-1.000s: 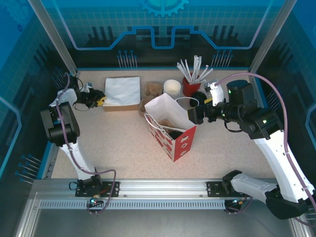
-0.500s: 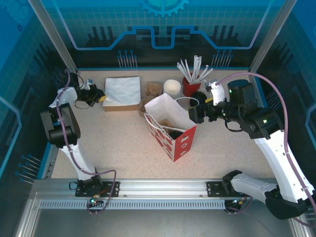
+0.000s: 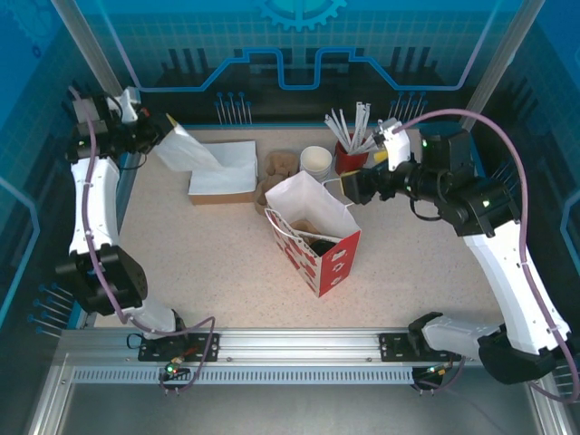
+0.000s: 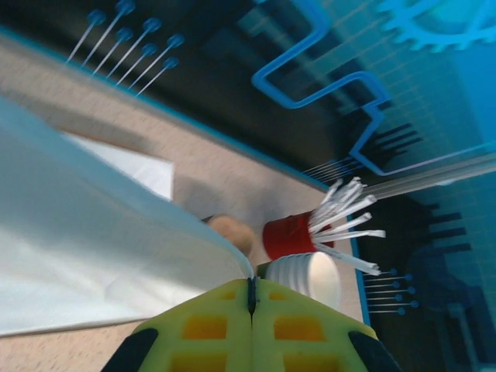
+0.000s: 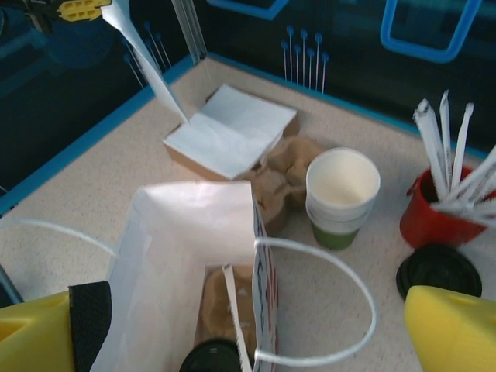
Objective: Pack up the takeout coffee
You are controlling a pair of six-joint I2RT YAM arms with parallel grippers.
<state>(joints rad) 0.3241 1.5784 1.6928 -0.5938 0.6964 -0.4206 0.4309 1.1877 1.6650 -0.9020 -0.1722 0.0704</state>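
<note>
Top cam: fixed, high, behind the arm bases, facing the back wall, far off; paper bag point(image 3: 313, 231) mid-frame. Right wrist cam: close, just right of the bag, tilted down into its mouth, facing left-back past it. Left wrist cam: far left-back of the bag, hard against a napkin sheet point(image 4: 93, 256), facing right. All three share the red straw cup point(image 4: 291, 236) and cup stack point(image 4: 310, 279) behind the bag.

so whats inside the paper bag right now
In the bag, the right wrist view shows a brown cardboard carrier and a round black lid at the bottom. Whatever sits under the lid is covered, so a cup cannot be confirmed.
</note>
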